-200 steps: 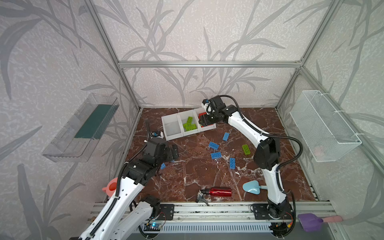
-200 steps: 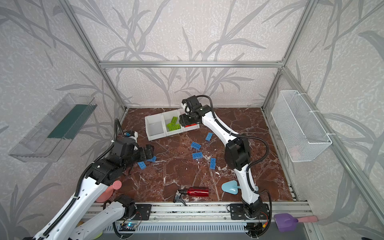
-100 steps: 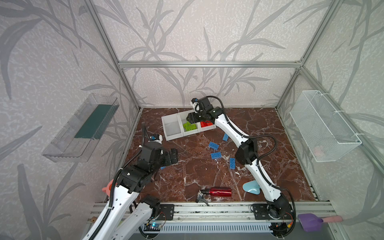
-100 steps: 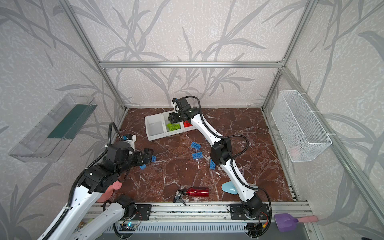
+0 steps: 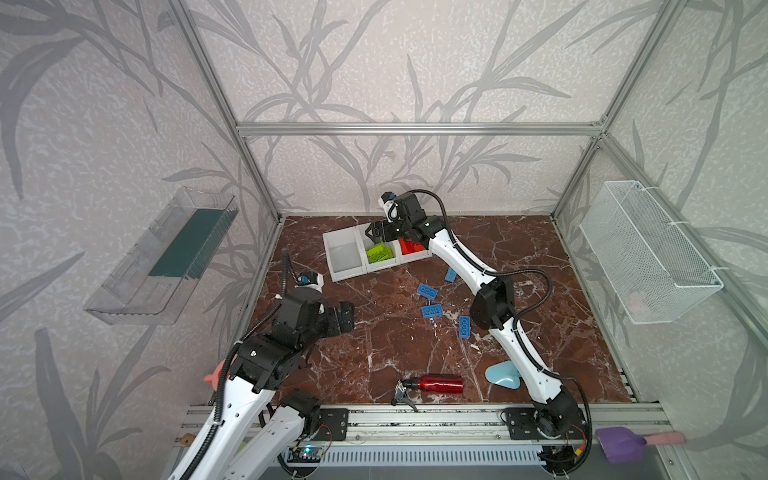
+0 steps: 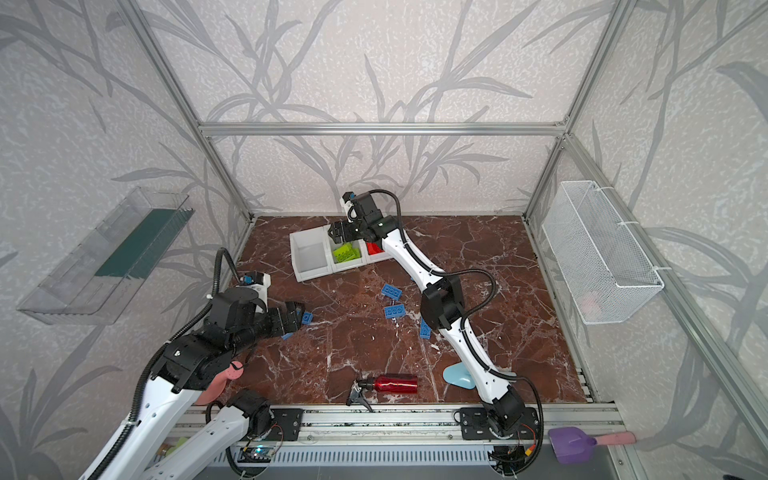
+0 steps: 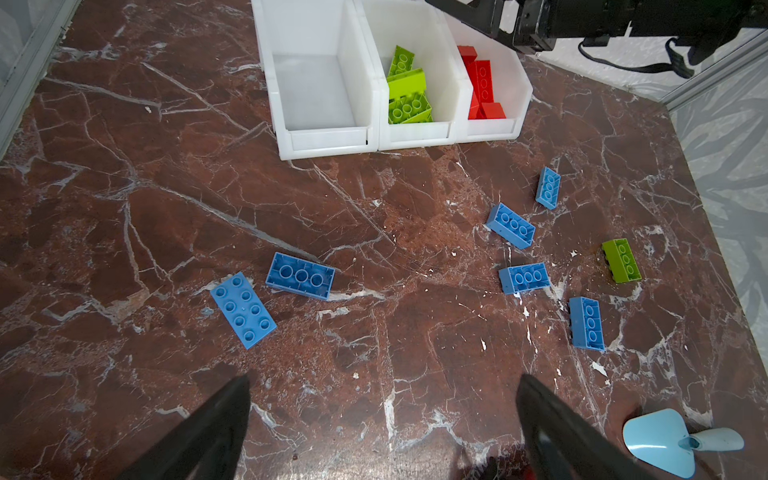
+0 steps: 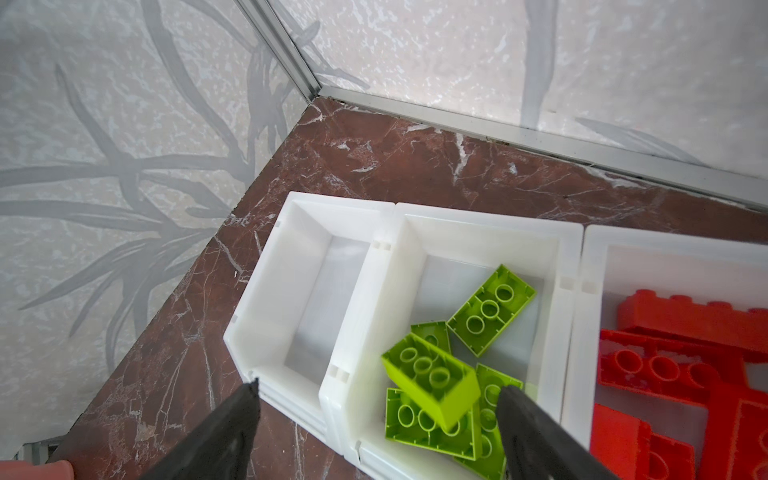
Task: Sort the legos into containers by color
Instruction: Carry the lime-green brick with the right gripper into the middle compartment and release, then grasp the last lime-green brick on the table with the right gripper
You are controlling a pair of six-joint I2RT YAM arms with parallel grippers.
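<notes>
Hovering well above the marble floor [image 7: 166, 208], our left gripper [image 7: 384, 379] stands spread wide with nothing between its jaws. We judge the next pick turns on the two nearest blue legos: a studs-up brick [image 7: 243, 309] and, just beside it, an underside-up brick [image 7: 300, 281]. Both lie ahead of this gripper, between it and the containers [image 7: 375, 95], on the side of the empty bin [image 7: 328, 137]. The long axis of the studs-up brick runs slantwise to the line between our fingertips, so we would need a wrist turn to close across its width. Our left arm is much the nearer. Our right gripper [image 8: 379, 385] hangs over the middle bin [image 8: 486, 224], jaws apart and gripping nothing, above a tilted green lego [image 8: 430, 382] on the green pile. Red legos [image 8: 665, 370] sit in the third bin [image 8: 592, 266]. Four more blue bricks [image 7: 523, 277] and a lone green lego [image 7: 621, 261] lie well apart on the floor. We can read no brand, label or writing anywhere
</notes>
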